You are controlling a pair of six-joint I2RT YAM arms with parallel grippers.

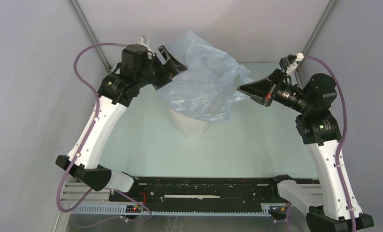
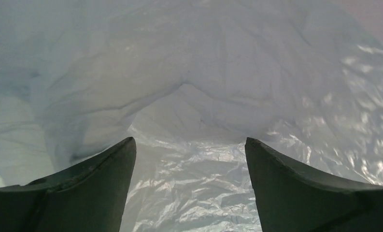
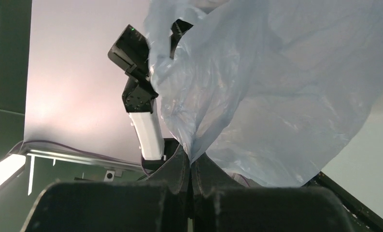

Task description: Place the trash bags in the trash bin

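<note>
The pale-blue translucent trash bag (image 1: 204, 77) billows over the white faceted trash bin (image 1: 191, 126), hiding the bin's upper part. My right gripper (image 1: 241, 89) is shut on the bag's right edge; in the right wrist view the film (image 3: 257, 87) rises from between the closed fingertips (image 3: 190, 159). My left gripper (image 1: 172, 60) is at the bag's left upper side with jaws spread wide; the left wrist view shows crinkled film (image 2: 194, 179) between and beyond the two open fingers (image 2: 97, 188), nothing pinched.
The bin stands mid-table on a pale green surface (image 1: 257, 145). Grey walls and metal frame posts (image 1: 90, 29) enclose the back. A black rail (image 1: 199, 193) runs along the near edge between the arm bases.
</note>
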